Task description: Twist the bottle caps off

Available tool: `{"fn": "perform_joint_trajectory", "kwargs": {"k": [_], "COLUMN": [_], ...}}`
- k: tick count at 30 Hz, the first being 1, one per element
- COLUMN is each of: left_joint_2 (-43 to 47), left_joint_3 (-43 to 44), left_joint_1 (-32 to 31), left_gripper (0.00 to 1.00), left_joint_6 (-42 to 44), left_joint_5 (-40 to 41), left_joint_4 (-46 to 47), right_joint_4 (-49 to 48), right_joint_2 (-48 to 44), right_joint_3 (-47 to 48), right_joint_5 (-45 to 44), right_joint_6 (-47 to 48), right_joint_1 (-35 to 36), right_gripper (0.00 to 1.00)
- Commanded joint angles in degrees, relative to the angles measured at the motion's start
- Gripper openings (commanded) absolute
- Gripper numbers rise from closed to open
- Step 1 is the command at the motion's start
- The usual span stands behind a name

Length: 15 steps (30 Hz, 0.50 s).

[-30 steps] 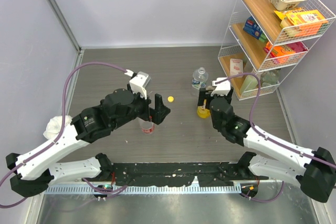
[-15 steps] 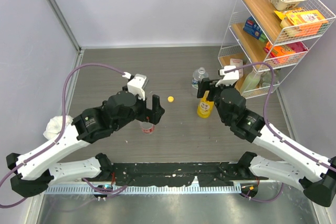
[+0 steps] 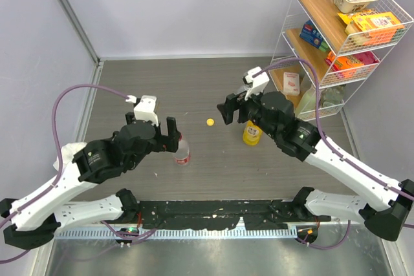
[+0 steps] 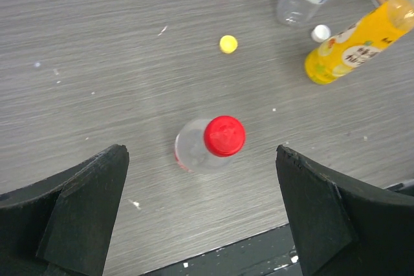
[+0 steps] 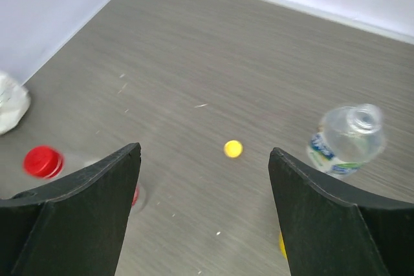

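Note:
The red cap (image 4: 224,136) sits on the clear red-label bottle (image 3: 182,154), which stands upright. My left gripper (image 4: 210,224) is open and empty, above and just near of it; in the top view it (image 3: 167,135) is left of the bottle. The yellow cap (image 3: 209,121) lies loose on the table, and also shows in the right wrist view (image 5: 233,148). The white cap (image 4: 320,32) lies beside the yellow-orange bottle (image 3: 251,134). The blue-label bottle (image 5: 349,140) stands with an open mouth. My right gripper (image 3: 228,110) is open and empty above the table, between the yellow cap and the blue-label bottle.
A wire shelf rack (image 3: 326,43) with snack boxes stands at the back right. A crumpled white cloth (image 3: 66,154) lies at the left edge. Grey walls close the back and left sides.
My left gripper has drawn back left off the red-capped bottle. My right gripper has risen off the yellow-orange bottle and swung left and farther back.

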<state>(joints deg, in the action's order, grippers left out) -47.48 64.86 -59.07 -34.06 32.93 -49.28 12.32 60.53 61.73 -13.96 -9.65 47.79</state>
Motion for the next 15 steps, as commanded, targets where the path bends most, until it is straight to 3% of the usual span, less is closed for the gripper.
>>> {"fn": "perform_joint_trajectory", "kwargs": {"k": [1,6,15], "left_joint_2": [-1.38,-3.4,-0.16], "left_joint_3": [3.43,5.8,6.07], "left_joint_1": [0.18,0.09,0.18], "left_gripper": [1.0,1.0,1.0], "left_joint_6": [-2.23,-3.11,-5.31], "left_joint_5": [5.13,7.67,12.51], "left_joint_4": [-5.21,-8.72,-10.57], "right_joint_4": [-2.12,-4.93,-5.55], "right_joint_2": [2.66,8.45,16.19], "right_joint_3": [2.95,4.97,9.63], "right_joint_5": [10.43,17.11,15.89], "right_joint_6": [-0.37,-1.69,0.33], "right_joint_1": [1.51,5.29,14.96], "right_gripper": [0.83,0.82,0.82]}}
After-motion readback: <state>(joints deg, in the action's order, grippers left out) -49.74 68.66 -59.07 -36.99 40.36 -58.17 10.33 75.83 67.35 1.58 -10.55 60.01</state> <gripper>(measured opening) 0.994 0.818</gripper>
